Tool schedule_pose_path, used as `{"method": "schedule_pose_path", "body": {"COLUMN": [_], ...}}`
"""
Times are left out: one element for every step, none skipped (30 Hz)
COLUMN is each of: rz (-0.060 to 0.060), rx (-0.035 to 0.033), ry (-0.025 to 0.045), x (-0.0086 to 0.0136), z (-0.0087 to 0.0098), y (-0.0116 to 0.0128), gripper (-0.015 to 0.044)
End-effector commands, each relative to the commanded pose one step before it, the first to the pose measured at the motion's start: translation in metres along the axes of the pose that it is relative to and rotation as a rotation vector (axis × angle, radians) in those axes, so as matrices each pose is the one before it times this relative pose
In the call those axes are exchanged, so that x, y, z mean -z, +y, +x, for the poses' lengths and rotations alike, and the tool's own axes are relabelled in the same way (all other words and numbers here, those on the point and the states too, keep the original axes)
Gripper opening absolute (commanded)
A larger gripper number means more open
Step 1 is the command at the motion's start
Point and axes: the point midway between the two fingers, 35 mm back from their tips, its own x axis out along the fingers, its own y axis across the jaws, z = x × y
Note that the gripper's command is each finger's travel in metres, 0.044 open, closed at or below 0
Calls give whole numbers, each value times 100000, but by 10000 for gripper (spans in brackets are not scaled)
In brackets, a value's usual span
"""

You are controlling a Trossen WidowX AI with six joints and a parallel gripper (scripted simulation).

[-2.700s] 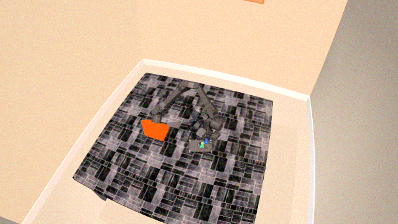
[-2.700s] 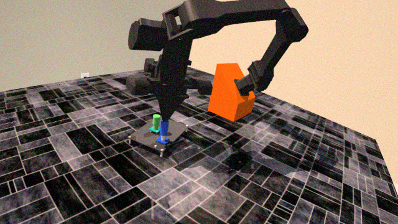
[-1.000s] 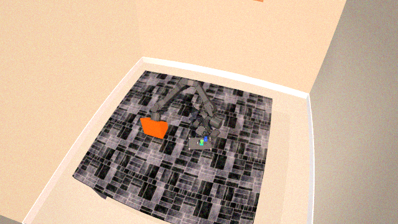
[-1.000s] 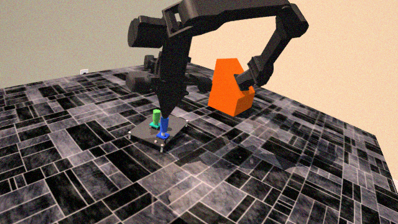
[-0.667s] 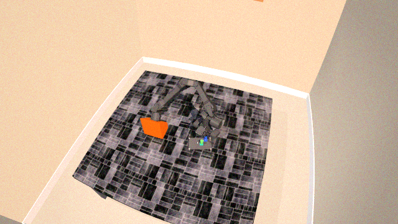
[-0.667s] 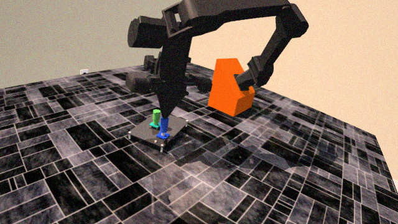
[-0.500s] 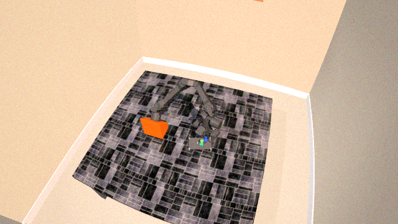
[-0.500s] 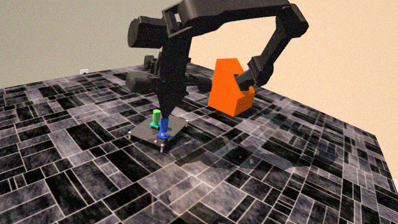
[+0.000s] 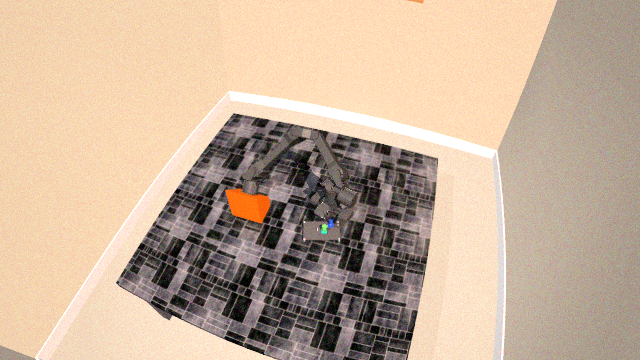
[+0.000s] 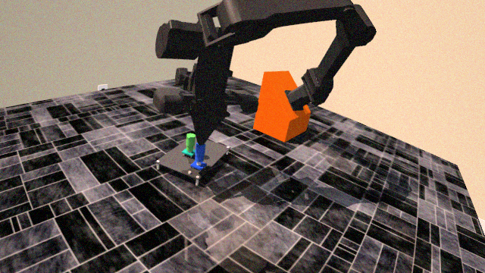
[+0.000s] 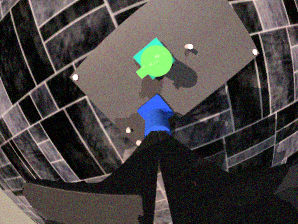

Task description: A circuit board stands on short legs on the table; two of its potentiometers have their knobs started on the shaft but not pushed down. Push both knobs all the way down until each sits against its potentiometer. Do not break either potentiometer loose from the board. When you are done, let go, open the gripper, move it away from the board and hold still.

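Observation:
The circuit board [image 9: 310, 234] [image 10: 172, 160] [image 11: 215, 25] stands on short legs. The blue knob [image 9: 331, 223] [image 10: 200, 152] [image 11: 157, 120] stands on its blue potentiometer [image 10: 198, 166] [image 11: 154, 103], its lower end at or very near the body; a small pale spot shows there. The green knob [image 10: 190, 142] [image 11: 156, 61] stands upright over its teal potentiometer [image 10: 187, 152] [image 11: 145, 52], with no clear gap visible. My gripper [image 10: 203, 142] [image 11: 157, 137] is shut and empty. Its tips are at the blue knob's top and appear to touch it, hiding part of it in the wrist view.
An orange block [image 9: 247, 206] [image 10: 276, 106] stands on the patterned table [image 9: 280, 290] [image 10: 151, 235], with the arm's lower end at it. Small white pins stick up from the board, one [image 11: 188, 46] beyond the green knob and one [image 11: 128, 130] near the blue one.

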Motion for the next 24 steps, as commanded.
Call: {"method": "schedule_pose_path", "body": {"rz": [-2196, 0, 0, 0, 0, 0, 0, 0, 0, 0, 0, 0, 0, 1, 1, 1, 1, 1, 1, 1, 1, 1, 1, 1], "rx": [2455, 0, 0, 0, 0, 0, 0, 0, 0, 0, 0, -1, -2, -3, -4, -4, -5, -5, -4, -4, -3, -3, -3, -2], "ry": [-47, 0, 0, 1, 2, 1, 0, 0, 0, 0, 0, -2, -4, -7, -8, -10, -11, -11, -11, -11, -10, -9, -9, -8], "x": [365, 0, 0, 0, 0, 0, 0, 0, 0, 0, 0, 0, 0, -1, -1, -1, -1, -1, -1, -1, -1, -1, -1, -1], "z": [1711, 0, 0, 17, 36, 22, 0, 0, 0, 0, 0, -25, -51, -78, -100, -122, -144, -157, -162, -165, -157, -158, -160, -162], "y": [3, 0, 0, 0, 0, 0, 0, 0, 0, 0, 0, 2, 3, 5, 6, 6, 7, 7, 6, 5, 4, 4, 3, 2], "gripper": [0, 0, 0, 0, 0, 0, 0, 0, 0, 0, 0, 0, 0, 0, 0, 0, 0, 0, 0, 0, 0, 0, 0, 0]}}
